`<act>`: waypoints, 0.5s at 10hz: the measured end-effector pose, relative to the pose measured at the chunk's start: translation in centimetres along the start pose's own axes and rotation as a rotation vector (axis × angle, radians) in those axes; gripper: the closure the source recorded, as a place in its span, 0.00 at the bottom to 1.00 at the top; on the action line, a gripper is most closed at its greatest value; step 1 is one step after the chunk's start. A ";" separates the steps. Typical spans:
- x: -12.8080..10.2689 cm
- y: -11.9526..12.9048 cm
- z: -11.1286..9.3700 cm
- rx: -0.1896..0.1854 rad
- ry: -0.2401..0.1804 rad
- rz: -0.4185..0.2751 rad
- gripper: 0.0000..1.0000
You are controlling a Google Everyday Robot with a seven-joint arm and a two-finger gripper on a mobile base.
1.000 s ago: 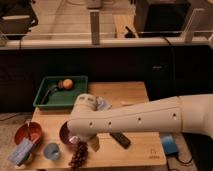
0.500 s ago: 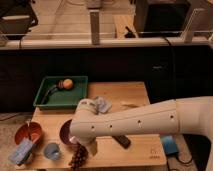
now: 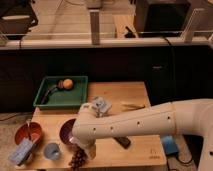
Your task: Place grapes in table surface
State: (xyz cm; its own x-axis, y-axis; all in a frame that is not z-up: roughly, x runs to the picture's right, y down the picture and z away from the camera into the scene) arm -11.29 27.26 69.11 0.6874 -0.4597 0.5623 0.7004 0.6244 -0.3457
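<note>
Now, at the lower left of the frame, my gripper (image 3: 86, 149) sits at the end of the white arm, having dropped within the last second from above the round purple bowl (image 3: 66, 131) towards the front edge of the light tan wooden table surface (image 3: 135, 95); how far it is open, and whether it grips anything, I cannot tell. The small elongated bunch of dark purple-brown grapes (image 3: 77, 159) hangs or lies just beneath it, beside the little blue cup (image 3: 51, 150), apparently at the wood. Whether the grasp is still to come, with lowering and closing remaining, I cannot judge from this.
</note>
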 end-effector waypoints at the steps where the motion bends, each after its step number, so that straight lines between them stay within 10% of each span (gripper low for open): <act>1: -0.1 0.0 0.5 0.001 -0.010 -0.001 0.20; 5: -0.7 -0.2 1.6 -0.013 -0.029 -0.076 0.20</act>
State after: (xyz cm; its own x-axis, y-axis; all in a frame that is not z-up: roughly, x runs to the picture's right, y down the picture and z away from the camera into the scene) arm -12.18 28.50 69.98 0.6265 -0.4869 0.6087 0.7528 0.5803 -0.3106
